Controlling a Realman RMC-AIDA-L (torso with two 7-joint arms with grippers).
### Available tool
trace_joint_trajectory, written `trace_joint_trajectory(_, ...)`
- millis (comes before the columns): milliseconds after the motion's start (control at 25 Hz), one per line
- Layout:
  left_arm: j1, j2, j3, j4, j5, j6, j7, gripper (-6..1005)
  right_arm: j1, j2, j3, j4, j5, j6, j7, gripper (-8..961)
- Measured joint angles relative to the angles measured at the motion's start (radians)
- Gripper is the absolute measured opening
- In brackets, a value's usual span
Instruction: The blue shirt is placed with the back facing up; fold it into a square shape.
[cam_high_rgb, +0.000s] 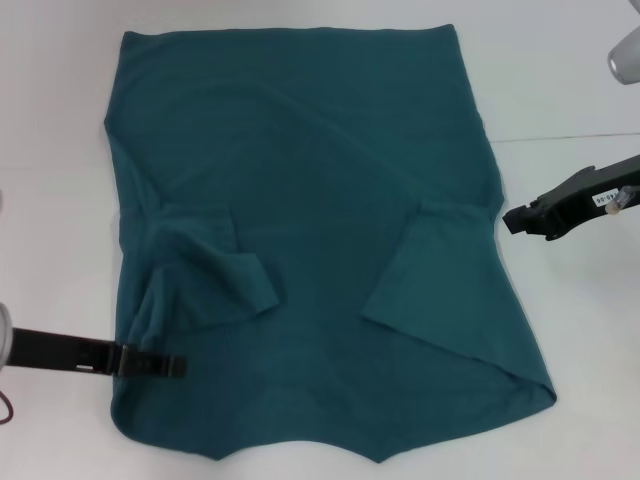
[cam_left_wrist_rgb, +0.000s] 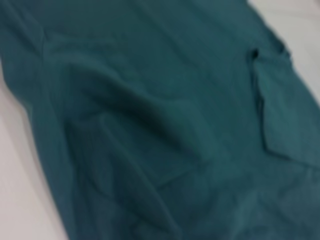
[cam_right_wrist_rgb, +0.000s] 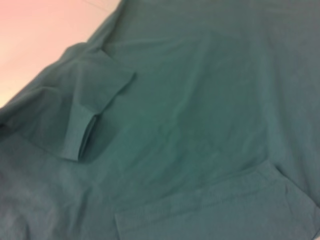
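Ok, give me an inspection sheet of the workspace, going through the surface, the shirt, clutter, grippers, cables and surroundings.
Surface: white table, bare around the cloth; a faint seam line runs off on the robot's right.
Job's things: blue shirt lies spread flat, both sleeves folded inward onto the body; left sleeve rumpled, right sleeve flatter. Not yet a square.
Clutter: nothing seen.
Grippers: left gripper low at the shirt's left edge, over the cloth; right gripper just off the shirt's right edge, near the sleeve.
Cables: a thin dark loop at the near left border.
Surroundings: a pale grey object at the far right corner, unidentifiable.
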Motion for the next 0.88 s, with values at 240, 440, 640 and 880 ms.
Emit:
trace_joint_trajectory(240,-0.015,0.0,0.033,0.004,0.06,-0.022,-0.019,804,0.001,0.01,-0.005,0.011,-0.01,0.01,-0.005,43)
trace_joint_trajectory(440,-0.015,0.001,0.034,0.035,0.076,-0.026,-0.024,806,-0.001,0.01,-0.006,0.017,-0.01,0.011,-0.006,53)
trace_joint_trajectory(640,-0.012,0.0,0.054,0.042,0.13,-0.054,-0.032,807,0.0,0.01,-0.006,0.026,-0.01,0.012,-0.006,62)
trace_joint_trajectory(880,-0.009,-0.003,0.122,0.03,0.172,-0.106,-0.065,807,0.001,0.012,-0.006,0.028,-0.01,0.012,-0.005,74)
